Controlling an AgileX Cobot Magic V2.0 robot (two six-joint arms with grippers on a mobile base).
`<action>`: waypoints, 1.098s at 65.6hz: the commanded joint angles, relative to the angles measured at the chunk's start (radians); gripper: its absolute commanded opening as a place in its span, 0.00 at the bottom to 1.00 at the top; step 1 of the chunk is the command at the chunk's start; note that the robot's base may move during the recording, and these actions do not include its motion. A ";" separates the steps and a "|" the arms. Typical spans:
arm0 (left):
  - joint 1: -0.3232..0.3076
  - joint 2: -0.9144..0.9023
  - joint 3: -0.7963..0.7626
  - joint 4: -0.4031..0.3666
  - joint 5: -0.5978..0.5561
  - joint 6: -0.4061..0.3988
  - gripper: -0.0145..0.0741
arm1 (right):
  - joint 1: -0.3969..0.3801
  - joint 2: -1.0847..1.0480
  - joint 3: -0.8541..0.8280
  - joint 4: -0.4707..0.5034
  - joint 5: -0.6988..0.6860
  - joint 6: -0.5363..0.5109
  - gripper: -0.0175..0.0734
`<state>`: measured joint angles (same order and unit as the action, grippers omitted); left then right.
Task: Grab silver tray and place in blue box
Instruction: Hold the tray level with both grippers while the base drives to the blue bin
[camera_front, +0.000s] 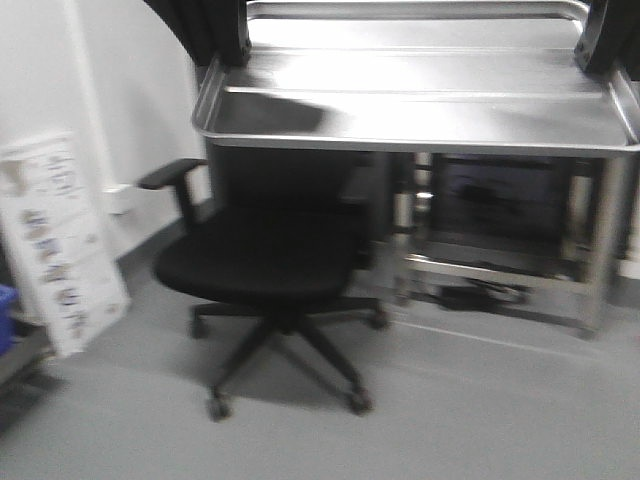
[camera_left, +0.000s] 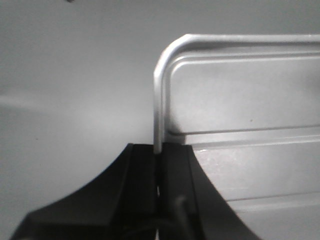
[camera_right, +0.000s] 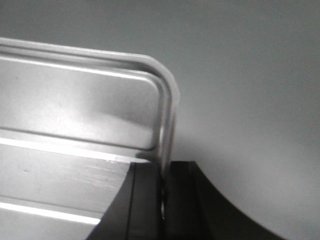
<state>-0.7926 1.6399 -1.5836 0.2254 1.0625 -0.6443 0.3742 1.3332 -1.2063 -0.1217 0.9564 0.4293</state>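
One silver tray (camera_front: 420, 110), long axis left-right.

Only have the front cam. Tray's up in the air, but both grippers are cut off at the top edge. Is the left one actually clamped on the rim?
Observer: Yes. In the left wrist view the left gripper is shut on the tray, with the side rim pinched between its fingers.
Operator: And the right?
Observer: The right gripper is also shut on the rim, on the opposite side, just below a rounded corner.
Operator: Anything next to the tray on those cams?
Observer: No. Both wrist views show only a plain grey surface beyond the rim, likely the floor.
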 joint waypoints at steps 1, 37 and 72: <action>-0.006 -0.048 -0.033 0.021 -0.025 0.009 0.05 | -0.002 -0.029 -0.037 -0.024 -0.051 -0.018 0.26; -0.006 -0.048 -0.033 0.021 -0.025 0.009 0.05 | -0.002 -0.029 -0.037 -0.024 -0.051 -0.018 0.26; -0.006 -0.048 -0.033 0.021 -0.025 0.009 0.05 | -0.002 -0.029 -0.037 -0.024 -0.051 -0.018 0.26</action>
<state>-0.7926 1.6399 -1.5836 0.2254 1.0625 -0.6443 0.3742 1.3332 -1.2063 -0.1217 0.9564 0.4293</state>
